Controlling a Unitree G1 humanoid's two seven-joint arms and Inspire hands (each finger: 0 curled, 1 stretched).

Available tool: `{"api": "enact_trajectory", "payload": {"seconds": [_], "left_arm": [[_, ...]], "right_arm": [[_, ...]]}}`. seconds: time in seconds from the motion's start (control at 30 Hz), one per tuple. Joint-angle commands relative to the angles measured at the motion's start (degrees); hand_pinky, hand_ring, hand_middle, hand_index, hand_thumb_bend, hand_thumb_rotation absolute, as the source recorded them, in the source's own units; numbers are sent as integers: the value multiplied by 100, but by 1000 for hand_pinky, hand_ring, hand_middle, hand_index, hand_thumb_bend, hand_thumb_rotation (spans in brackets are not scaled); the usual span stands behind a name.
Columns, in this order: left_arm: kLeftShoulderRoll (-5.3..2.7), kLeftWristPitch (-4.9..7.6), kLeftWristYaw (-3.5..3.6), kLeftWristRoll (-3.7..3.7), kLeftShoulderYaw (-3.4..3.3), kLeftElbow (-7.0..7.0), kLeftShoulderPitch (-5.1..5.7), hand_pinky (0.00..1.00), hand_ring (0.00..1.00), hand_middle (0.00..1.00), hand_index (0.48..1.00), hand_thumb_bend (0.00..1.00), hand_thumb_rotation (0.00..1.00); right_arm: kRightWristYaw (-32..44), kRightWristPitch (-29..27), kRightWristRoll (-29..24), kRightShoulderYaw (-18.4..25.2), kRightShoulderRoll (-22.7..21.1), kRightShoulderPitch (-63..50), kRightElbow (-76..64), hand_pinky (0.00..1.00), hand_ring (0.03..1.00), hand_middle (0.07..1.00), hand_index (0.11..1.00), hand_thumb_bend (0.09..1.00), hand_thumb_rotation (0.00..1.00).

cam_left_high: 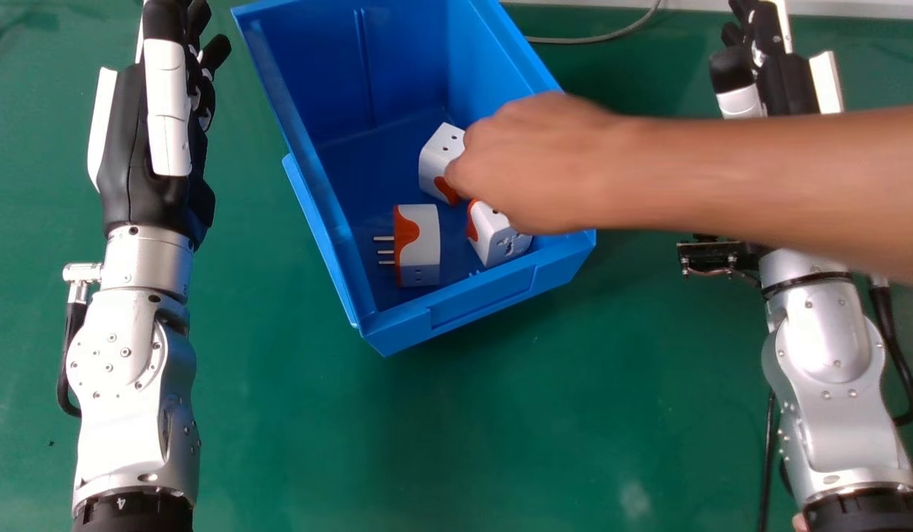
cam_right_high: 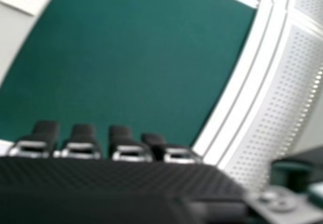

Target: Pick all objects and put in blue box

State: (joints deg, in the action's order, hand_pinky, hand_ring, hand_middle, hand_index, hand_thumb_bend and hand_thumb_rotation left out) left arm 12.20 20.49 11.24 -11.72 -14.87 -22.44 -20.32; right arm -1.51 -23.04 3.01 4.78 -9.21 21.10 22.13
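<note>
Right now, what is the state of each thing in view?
Blue plastic box: upright, open-topped.
White-and-orange plug adapter: on its side, pins exposed.
Second such adapter: partly hidden.
Third such adapter: partly hidden.
Person's hand: curled.
Robot's left hand: open.
Robot's right hand: open.

a person's arm [cam_left_high: 685,170] blocks the three o'clock approach to the blue box [cam_left_high: 482,295], crossing over the robot's right arm [cam_left_high: 826,355]. room to pass lies over the tabletop [cam_left_high: 501,443] at six, and between box and left arm [cam_left_high: 131,369] at nine.
</note>
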Motion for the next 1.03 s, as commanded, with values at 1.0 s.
{"api": "enact_trajectory", "payload": {"seconds": [1.0], "left_arm": [[-381,775,-58,253,211,417,1676,946,991,997,987,881,993]], "right_arm": [[-283,-1233,449,-103,47,-1558,-154,984,1000,1000,1000,985,1000]]}}
